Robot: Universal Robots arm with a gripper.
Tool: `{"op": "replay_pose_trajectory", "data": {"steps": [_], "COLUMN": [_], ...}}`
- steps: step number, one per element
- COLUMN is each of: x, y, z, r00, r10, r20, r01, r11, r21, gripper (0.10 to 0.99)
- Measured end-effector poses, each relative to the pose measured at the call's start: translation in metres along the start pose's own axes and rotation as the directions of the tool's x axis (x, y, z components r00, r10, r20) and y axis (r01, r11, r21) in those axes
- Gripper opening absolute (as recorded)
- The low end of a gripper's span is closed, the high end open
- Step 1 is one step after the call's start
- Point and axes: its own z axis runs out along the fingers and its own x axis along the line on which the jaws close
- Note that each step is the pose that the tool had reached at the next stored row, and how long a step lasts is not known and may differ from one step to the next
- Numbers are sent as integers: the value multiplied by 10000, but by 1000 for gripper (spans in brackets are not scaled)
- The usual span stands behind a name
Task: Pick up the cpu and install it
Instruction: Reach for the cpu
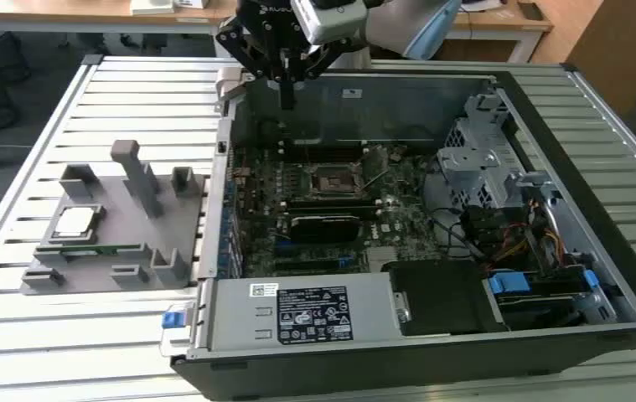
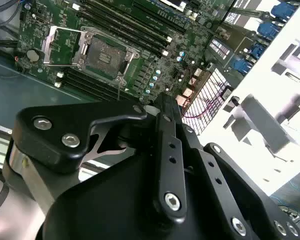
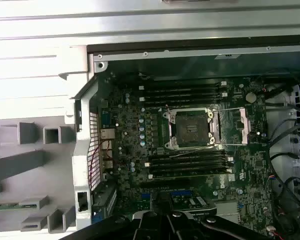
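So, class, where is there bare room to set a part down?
Bare slats of the table lie between the grey holder and the near edge, and to the exterior view's left of it. Crowded: the holder with the cpu, and inside the case.

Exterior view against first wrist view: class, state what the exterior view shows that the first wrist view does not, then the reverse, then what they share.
Exterior view: the cpu lying on the grey holder, to the exterior view's left of the computer case; the power supply; and the gripper in full, empty, over the case's far edge. First wrist view: the coin cell on the board, and the socket's bare contact field seen from above. Shared: the open socket, the grey holder and the green memory stick on it.
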Motion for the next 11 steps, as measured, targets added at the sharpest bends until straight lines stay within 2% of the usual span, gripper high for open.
{"op": "replay_pose_trajectory", "data": {"steps": [11], "x": [29], "y": [-2], "z": [-1], "r00": [10000], "r10": [0], "r20": [0], "r01": [0], "r11": [10000], "r21": [1], "gripper": [106]}}
